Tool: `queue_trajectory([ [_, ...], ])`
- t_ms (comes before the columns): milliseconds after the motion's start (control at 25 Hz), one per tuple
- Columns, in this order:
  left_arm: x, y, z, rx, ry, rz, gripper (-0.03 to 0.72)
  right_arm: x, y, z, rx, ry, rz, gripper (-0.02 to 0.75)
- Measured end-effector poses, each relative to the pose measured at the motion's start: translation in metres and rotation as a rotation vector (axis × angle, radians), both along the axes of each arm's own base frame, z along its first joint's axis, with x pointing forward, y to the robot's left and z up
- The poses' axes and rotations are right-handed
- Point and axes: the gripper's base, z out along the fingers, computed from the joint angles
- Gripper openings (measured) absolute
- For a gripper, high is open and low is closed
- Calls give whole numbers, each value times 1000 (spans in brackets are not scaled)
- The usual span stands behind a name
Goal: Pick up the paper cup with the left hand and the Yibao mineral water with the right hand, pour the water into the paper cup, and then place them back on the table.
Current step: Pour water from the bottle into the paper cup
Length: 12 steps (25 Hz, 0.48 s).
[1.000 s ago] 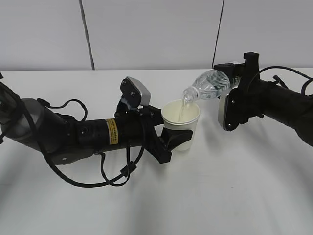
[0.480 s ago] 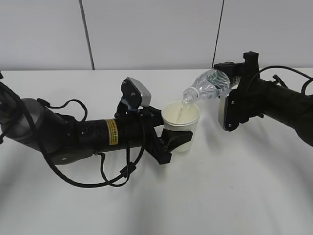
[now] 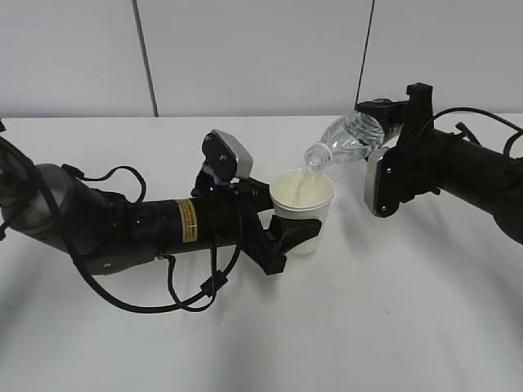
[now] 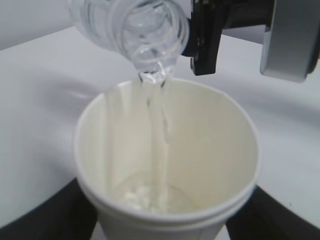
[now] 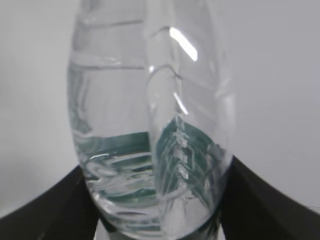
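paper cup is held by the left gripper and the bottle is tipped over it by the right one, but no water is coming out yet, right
Not quite. Water is already coming out: the left wrist view shows a thin stream falling from the Yibao mineral water neck into the paper cup, pooling at the bottom. The rest stands: the left gripper holds the cup and the right gripper tips the bottle over it.

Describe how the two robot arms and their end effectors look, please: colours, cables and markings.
The left arm is black with a grey rounded joint, a yellow sticker on its forearm, loose black cables and a silver-grey block above its black end effector. The right arm is also black, with a silver-grey block, one thin black cable and no sticker.
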Motion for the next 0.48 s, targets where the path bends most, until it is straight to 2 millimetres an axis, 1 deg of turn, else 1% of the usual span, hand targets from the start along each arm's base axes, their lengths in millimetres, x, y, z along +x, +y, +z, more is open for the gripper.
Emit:
queue_trajectory([
  [480,0,0,0,0,0,0,451,0,0,1,-7,-16,5,473],
])
